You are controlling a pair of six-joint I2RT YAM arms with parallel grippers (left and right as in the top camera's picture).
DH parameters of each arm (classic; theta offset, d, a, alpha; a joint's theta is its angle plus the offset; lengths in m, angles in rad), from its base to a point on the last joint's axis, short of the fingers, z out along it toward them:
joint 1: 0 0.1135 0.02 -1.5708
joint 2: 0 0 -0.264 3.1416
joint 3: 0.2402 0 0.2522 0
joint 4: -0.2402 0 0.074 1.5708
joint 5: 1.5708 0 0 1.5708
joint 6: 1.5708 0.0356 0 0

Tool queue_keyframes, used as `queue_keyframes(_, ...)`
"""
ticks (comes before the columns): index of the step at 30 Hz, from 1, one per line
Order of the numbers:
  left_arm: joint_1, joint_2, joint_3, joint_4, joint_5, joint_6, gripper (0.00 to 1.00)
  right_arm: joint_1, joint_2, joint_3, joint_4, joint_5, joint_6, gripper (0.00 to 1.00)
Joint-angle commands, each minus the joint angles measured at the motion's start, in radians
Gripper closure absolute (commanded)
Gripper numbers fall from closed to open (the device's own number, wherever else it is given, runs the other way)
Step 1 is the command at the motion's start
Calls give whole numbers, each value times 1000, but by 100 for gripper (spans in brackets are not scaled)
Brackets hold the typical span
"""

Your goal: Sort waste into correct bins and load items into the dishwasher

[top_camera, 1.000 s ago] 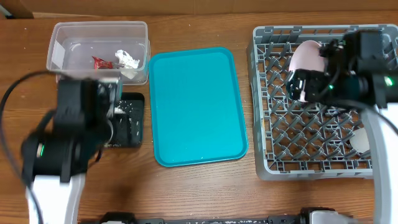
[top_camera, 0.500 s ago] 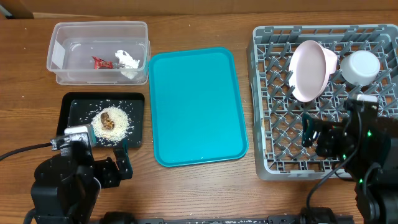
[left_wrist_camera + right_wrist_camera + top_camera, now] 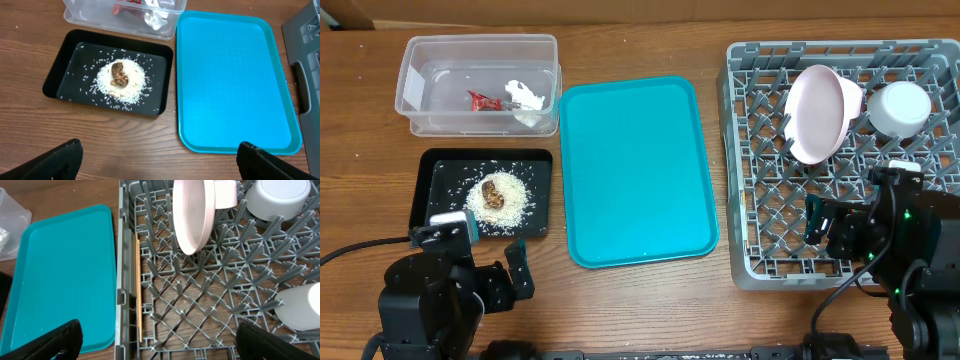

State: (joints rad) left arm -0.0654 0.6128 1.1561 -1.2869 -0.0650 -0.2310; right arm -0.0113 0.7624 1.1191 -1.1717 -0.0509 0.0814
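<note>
Waste shown sorted: wrapper (image 3: pixel 483 100) and tissue (image 3: pixel 525 96) dropped in clear tub (image 3: pixel 480 41), rice (image 3: pixel 517 197) and scrap (image 3: pixel 494 193) kept apart in black tray (image 3: pixel 435 185). Bowl (image 3: pixel 817 112) stood on edge between dish rack (image 3: pixel 740 200) pegs (presumably for draining), cup (image 3: pixel 900 107) inverted beside it. Left gripper (image 3: pixel 159 146) and right gripper (image 3: pixel 157 326) held wide apart, nothing grasped.

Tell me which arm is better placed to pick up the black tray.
Left. The left gripper is open close to the black tray, which its wrist camera sees. The right gripper is over the rack, beyond the teal tray.
</note>
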Motion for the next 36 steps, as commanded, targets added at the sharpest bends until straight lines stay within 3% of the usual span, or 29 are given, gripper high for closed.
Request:
queue_keyframes(1, 0, 2, -7, 1, -13, -9, 0, 2, -3, -3, 2, 8, 0, 0)
queue_keyframes(20, 0, 2, -7, 1, -13, -9, 0, 2, -70, -39, 40, 9, -1, 0)
queue_keyframes(30, 0, 2, -7, 1, -13, -9, 0, 4, -394, -432, 412, -41, 0, 0)
queue_keyframes(36, 0, 1, -7, 1, -13, -9, 0, 22, -674, -702, 656, -89, 4, 0)
